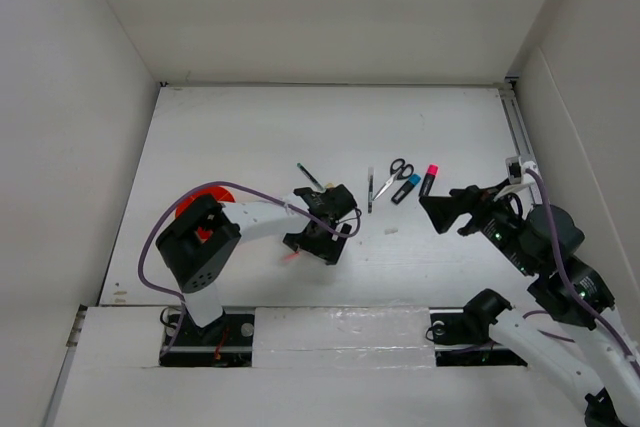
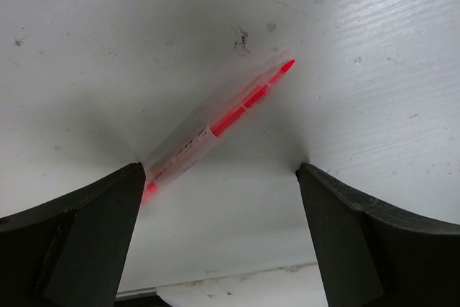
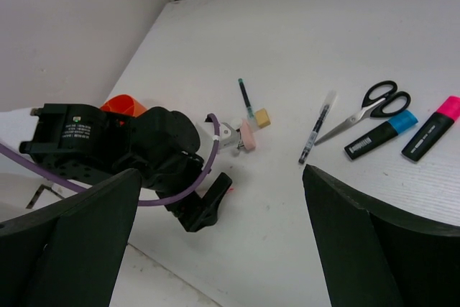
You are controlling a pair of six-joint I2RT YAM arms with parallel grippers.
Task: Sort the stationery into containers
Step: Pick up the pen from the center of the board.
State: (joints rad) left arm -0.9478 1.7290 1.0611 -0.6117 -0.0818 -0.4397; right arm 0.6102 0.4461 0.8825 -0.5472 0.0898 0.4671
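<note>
A red pen (image 2: 215, 127) lies on the white table, its near end at the left finger of my left gripper (image 2: 219, 170), which is open and low over the table; in the top view the gripper (image 1: 312, 245) hides most of the pen. The orange cup (image 1: 200, 202) stands behind the left arm, partly hidden. Black-handled scissors (image 1: 395, 175), a blue highlighter (image 1: 406, 188), a pink highlighter (image 1: 428, 180) and a dark pen (image 1: 370, 190) lie mid-table. My right gripper (image 1: 448, 212) is open, empty and raised to their right.
Another thin pen (image 3: 246, 97), a pink eraser (image 3: 247, 134) and a tan eraser (image 3: 261, 117) lie beside the left wrist. A small white piece (image 1: 391, 231) lies in front of the dark pen. White walls enclose the table on three sides.
</note>
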